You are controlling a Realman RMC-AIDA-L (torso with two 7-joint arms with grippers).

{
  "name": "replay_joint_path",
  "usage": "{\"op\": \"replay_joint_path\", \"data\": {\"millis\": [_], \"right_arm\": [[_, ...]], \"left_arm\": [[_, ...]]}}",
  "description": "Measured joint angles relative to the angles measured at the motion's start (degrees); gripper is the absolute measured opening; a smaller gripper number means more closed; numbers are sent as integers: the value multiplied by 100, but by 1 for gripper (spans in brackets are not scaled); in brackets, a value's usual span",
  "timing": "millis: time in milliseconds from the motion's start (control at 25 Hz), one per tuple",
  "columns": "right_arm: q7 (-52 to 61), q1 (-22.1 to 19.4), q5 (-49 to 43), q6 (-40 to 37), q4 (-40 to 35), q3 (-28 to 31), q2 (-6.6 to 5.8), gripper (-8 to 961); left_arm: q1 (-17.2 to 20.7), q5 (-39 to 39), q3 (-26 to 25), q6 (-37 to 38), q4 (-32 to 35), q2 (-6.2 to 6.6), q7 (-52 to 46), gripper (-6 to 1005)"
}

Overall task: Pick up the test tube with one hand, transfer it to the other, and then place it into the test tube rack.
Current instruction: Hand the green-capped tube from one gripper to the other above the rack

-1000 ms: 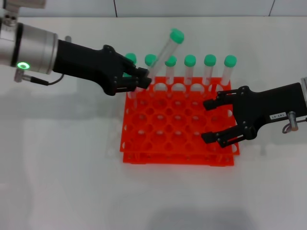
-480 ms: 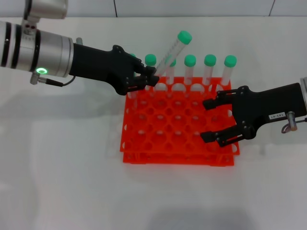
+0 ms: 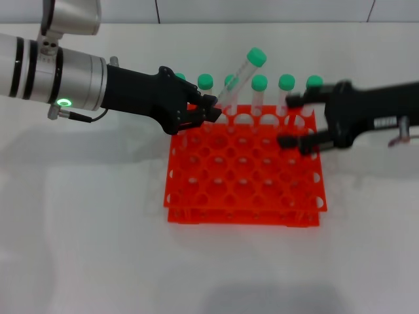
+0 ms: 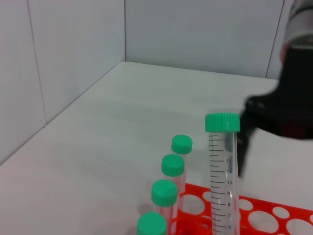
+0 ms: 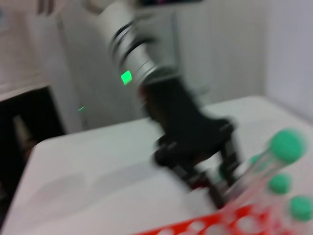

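Silver-white arm with black bands and a green light, entering from your 9 o'clock in the head view: it carries your left gripper (image 3: 208,112), fingers closed on the lower end of the test tube (image 3: 238,79).

Clear plastic, green cap: the test tube is held above the rack's far-left corner, tilted with its cap toward 1 o'clock. In the left wrist view the same tube (image 4: 222,171) shows printed graduation marks along its wall.

Orange-red plastic: the test tube rack (image 3: 243,190) sits at centre on the white table (image 3: 85,235), two tiers, round holes in a grid.

Green-capped tubes standing upright in the rack's far row: you can count at least five caps (image 3: 286,82), running from 11 o'clock to 1 o'clock of the rack.

Black, at your 3 o'clock: your right gripper (image 3: 294,120), fingers spread wide and holding nothing, hovering over the rack's far-right corner. Its tips point toward the held tube, and a clear gap lies between them and it.
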Motion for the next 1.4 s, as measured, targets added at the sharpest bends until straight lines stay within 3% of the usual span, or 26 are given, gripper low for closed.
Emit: {"op": "replay_joint_path", "data": {"millis": [200,440,680,1000,1200,1400], "right_arm": [[96,-1,190,30,-11,568,151,778],[117,-73,804,109,209,582,183,776],[-693,-26,1866,145,1316,507,219,773],[-1964,141,3465,160,2594,-259,271,770],[-2428,128,4514,117,2913,-916,270,767],[-2555,137,4895,176,3078,-1320,270,765]], "left_arm": [[5,-5,-9,0,-4,-16,71,169],[7,-29,-22,-1,5,-39,99,169],[5,-36,-24,-30,35,-72,135,169],[-4,-49,-25,-70,45,-85,156,170],[-5,-56,-24,-71,48,-86,163,170],[-18,-59,-25,-69,49,-91,167,170]]}}
